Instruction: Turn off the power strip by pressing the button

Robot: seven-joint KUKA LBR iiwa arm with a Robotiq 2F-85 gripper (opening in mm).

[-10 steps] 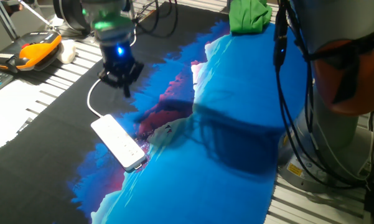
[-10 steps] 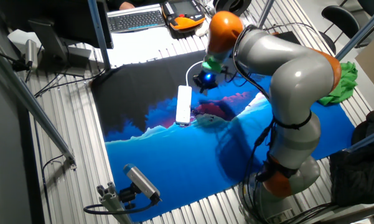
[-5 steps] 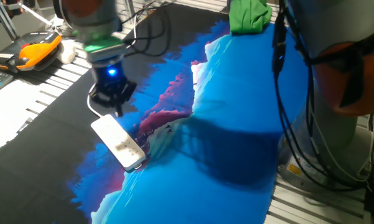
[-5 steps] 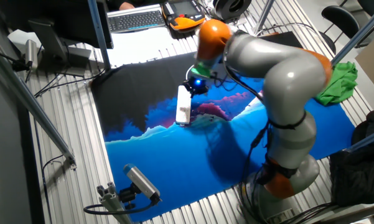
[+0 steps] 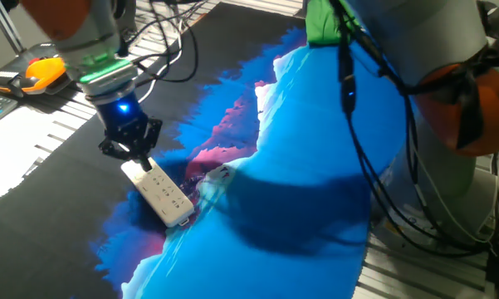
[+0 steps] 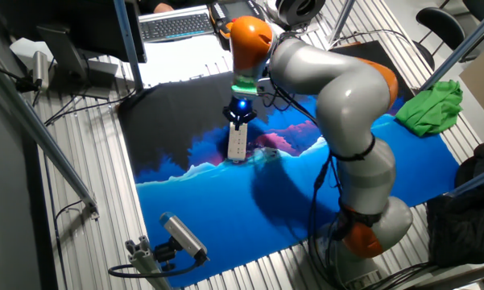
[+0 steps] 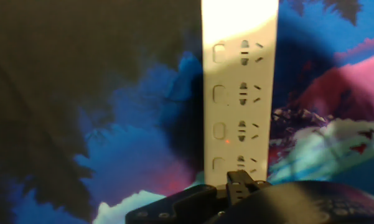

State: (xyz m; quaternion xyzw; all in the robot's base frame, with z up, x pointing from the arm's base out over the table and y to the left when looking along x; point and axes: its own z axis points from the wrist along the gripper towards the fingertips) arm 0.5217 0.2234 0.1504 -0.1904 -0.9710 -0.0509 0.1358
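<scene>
Gripper (image 5: 137, 158) over upper-left end of power strip (image 5: 162, 193), finger gap not discernible. One strip, flat on blue-and-black cloth (image 5: 315, 166), long axis diagonal, upper left to lower right. Hand view: four socket groups.

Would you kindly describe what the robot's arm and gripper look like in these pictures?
The arm has rounded silver-grey segments with orange joint bands, and black cables hang loosely alongside it. Near the wrist sits a green ring, with a blue light glowing beneath. The gripper is small, black and angular.
</scene>
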